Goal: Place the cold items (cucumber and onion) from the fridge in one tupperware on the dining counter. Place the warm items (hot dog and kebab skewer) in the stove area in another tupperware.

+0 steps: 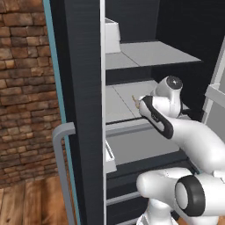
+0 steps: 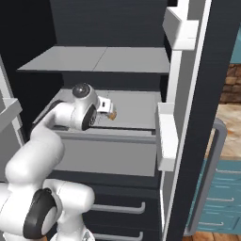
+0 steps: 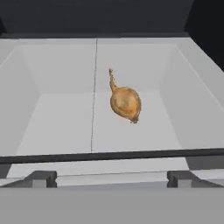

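Left base view: we see the fridge (image 1: 83, 88) standing open, grey shelves inside. The arm reaches in over the middle shelf (image 1: 121, 103), and just past the wrist a thin tan tip of the onion (image 1: 135, 100) shows on that shelf. The hand itself is hidden behind the wrist here.

Right base view: the arm comes in from the left, hand over the same shelf (image 2: 134, 110). A small tan bit of the onion (image 2: 112, 114) peeks out just beside the hand. White door bins (image 2: 165, 136) hang on the open door to the right.

Hand view: the onion (image 3: 125, 102) lies on its side on the grey shelf floor (image 3: 57, 127), pointed tip toward the back wall, near the middle and apart from the side walls. The fingers (image 3: 112, 178) stand wide apart at the bottom edge, one tip (image 3: 40, 178) each side, holding nothing. The onion sits ahead of them, a little toward the right tip.

We judge the step in hand is the approach to pick the onion, one of the cold items. The next move calls for easing forward and down, shifting slightly so the bulb sits between the tips, then closing on the round body, not the thin tip. We do not see the cucumber.
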Robot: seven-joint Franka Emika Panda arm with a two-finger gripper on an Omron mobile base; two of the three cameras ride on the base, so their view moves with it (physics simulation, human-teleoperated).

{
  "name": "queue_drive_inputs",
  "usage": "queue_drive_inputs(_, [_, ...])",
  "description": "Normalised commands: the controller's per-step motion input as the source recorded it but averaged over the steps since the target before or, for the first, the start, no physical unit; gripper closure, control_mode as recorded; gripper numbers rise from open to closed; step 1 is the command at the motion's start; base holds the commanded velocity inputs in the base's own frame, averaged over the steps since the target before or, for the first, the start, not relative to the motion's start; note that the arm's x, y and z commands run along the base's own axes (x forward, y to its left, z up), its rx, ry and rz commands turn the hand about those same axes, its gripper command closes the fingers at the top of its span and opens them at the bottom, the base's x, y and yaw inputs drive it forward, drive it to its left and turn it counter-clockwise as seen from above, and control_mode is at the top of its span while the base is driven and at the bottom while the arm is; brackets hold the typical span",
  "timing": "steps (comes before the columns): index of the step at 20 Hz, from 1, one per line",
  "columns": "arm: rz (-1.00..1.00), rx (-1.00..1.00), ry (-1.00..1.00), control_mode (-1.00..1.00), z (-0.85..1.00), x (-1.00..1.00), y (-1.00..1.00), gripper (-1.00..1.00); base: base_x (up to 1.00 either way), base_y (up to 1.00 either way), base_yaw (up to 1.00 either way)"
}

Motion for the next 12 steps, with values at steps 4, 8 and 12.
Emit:
queue_drive_inputs(4, [0.02, 0.10, -0.21, -1.00, -0.49, 0.40, -0.11, -1.00, 0.00, 0.00, 0.00])
queue_drive_inputs(8, [0.05, 0.00, -0.09, -1.00, -0.19, 0.79, -0.23, -1.00, 0.00, 0.00, 0.00])
queue_drive_inputs(12, [0.08, 0.00, -0.03, -1.00, -0.02, 0.84, -0.36, -1.00, 0.00, 0.00, 0.00])
